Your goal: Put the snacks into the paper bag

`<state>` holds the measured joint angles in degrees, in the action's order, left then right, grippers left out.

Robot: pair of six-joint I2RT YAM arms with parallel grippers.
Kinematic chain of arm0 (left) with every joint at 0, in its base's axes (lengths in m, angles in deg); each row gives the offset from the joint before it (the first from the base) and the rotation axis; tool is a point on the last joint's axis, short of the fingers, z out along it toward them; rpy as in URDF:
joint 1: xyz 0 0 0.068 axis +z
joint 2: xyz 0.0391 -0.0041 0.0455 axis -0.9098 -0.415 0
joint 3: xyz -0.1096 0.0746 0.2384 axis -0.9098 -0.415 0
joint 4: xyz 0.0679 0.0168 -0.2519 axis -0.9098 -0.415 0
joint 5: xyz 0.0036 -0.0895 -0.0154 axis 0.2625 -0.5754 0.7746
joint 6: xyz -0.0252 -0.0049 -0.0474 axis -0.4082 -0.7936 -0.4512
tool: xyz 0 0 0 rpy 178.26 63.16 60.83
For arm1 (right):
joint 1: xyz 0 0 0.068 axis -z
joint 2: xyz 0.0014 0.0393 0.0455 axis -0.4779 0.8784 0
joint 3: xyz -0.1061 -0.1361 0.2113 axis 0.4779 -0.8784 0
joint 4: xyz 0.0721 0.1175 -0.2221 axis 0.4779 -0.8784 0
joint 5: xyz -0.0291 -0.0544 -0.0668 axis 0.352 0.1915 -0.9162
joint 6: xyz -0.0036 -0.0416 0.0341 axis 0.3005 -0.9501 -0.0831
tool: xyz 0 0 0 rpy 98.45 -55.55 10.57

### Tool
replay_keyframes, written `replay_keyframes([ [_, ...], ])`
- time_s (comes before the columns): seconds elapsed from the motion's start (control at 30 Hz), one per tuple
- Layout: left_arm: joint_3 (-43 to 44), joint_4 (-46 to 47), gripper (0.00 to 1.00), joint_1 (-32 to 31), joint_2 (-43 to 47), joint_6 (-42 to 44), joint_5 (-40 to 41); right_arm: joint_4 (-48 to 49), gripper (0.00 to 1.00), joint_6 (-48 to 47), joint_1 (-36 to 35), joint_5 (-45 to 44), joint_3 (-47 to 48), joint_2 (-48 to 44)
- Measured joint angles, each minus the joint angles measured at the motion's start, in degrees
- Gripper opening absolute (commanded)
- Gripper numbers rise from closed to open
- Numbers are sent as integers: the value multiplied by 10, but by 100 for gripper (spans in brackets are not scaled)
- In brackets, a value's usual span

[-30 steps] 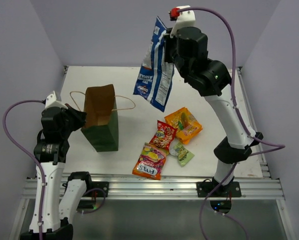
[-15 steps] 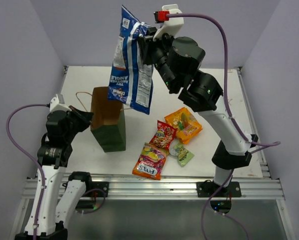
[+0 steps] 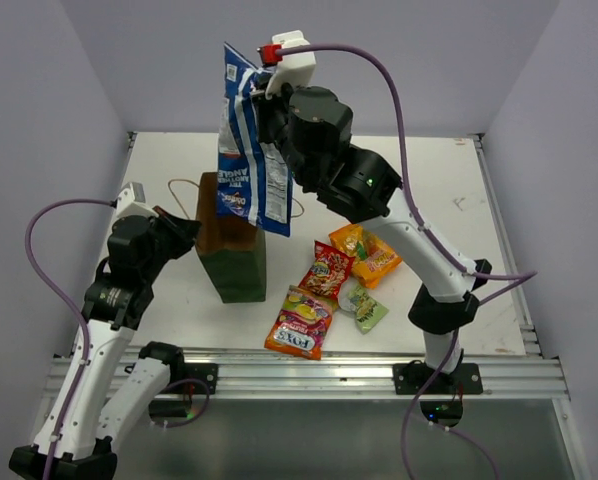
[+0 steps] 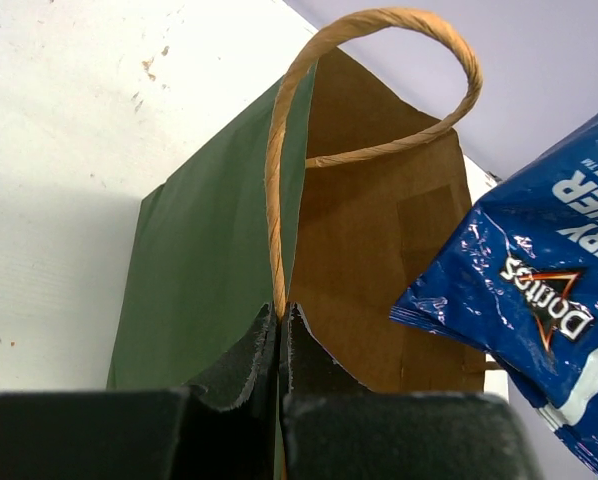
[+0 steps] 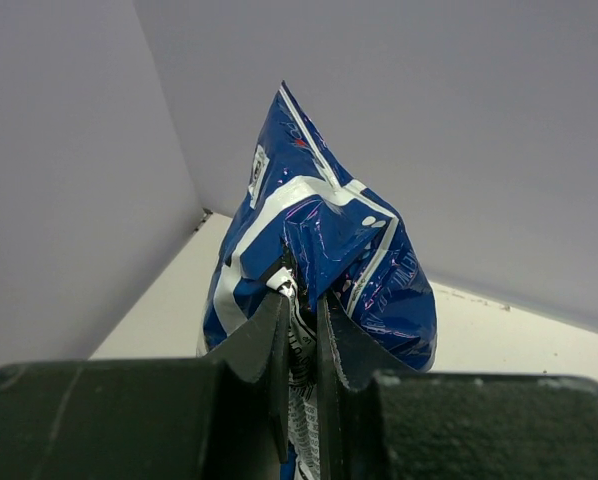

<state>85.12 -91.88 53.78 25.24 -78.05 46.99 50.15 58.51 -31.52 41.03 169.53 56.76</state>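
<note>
The dark green paper bag (image 3: 237,262) stands upright left of centre, brown inside (image 4: 379,260). My left gripper (image 3: 186,232) (image 4: 281,312) is shut on its left rim by a tan handle (image 4: 279,180). My right gripper (image 3: 263,88) (image 5: 299,300) is shut on the top of the long blue-and-white bag (image 3: 249,150) (image 5: 319,240), which hangs above the paper bag's mouth; its lower end (image 4: 524,290) is beside the opening. On the table lie an orange packet (image 3: 365,248), a red packet (image 3: 326,270), an orange-pink FOX'S packet (image 3: 299,322) and a small light-green packet (image 3: 364,305).
The white table (image 3: 159,170) is walled by lilac panels on three sides. A metal rail (image 3: 309,375) runs along the near edge. A purple cable (image 3: 399,130) loops over the right arm.
My right gripper has carried the blue-and-white bag left, from right of the paper bag to above its mouth. My left arm has shifted the paper bag a little right.
</note>
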Motion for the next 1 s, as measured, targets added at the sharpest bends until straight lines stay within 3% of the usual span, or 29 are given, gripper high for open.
replay_keyframes([
  [0.63,0,6,0,-6,-7,0,-3,47,0,-40,-9,-45,24,136],
  [1.0,0,15,0,-15,-13,0,-6,93,0,-62,-43,-62,22,144],
])
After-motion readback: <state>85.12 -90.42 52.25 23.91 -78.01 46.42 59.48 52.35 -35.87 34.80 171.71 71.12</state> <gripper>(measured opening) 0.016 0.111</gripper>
